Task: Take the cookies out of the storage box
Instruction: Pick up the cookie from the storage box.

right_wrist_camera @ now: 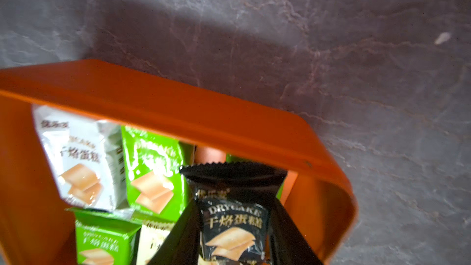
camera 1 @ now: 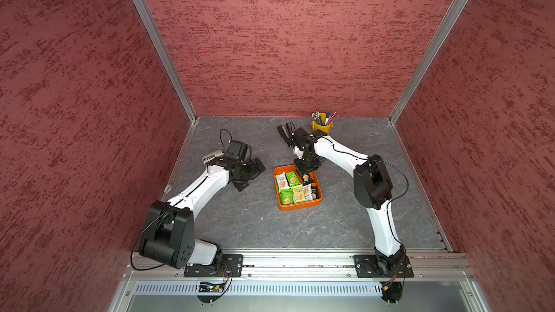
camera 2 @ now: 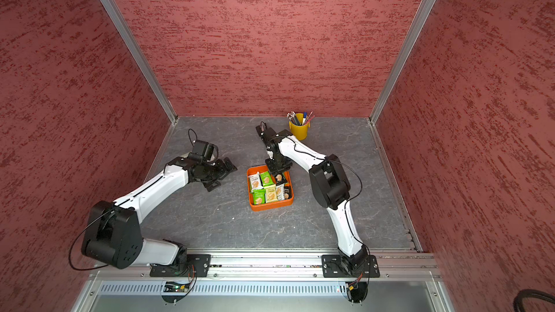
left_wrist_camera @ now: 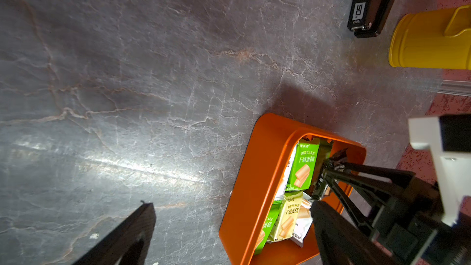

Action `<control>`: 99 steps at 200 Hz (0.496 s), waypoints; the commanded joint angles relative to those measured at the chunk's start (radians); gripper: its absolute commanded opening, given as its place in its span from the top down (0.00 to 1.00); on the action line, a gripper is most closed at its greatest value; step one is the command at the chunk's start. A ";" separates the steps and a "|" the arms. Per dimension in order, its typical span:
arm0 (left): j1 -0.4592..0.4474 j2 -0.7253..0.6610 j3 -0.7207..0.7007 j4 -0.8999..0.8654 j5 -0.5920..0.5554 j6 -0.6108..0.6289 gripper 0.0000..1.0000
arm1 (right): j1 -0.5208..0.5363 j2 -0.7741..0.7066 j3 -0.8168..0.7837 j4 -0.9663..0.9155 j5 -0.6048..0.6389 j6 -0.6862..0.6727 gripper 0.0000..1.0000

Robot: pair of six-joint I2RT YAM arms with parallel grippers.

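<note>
The orange storage box (camera 1: 300, 207) (camera 2: 271, 205) sits mid-table and holds several cookies (camera 1: 292, 179) (camera 2: 266, 179) in green, white, pale yellow and black wrappers. My right gripper (camera 1: 306, 177) (camera 2: 279, 177) reaches down into the box's far right corner. In the right wrist view the right gripper (right_wrist_camera: 233, 215) is shut on a black cookie packet (right_wrist_camera: 233, 225), just inside the box wall (right_wrist_camera: 178, 113). My left gripper (camera 1: 253, 177) (camera 2: 223, 175) (left_wrist_camera: 232, 203) hangs open over bare table to the left of the box (left_wrist_camera: 257, 174), holding nothing.
A yellow pen bucket (camera 1: 322, 127) (camera 2: 299, 130) (left_wrist_camera: 430, 42) stands at the back, with a black stapler (camera 1: 283, 133) (left_wrist_camera: 369, 3) to its left. A grey stapler-like bar (camera 1: 211, 156) lies behind the left wrist. Red walls close three sides.
</note>
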 commanded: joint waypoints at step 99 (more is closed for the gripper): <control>-0.078 0.182 0.181 -0.005 0.051 0.066 0.00 | -0.047 -0.250 -0.155 0.042 0.017 0.072 0.62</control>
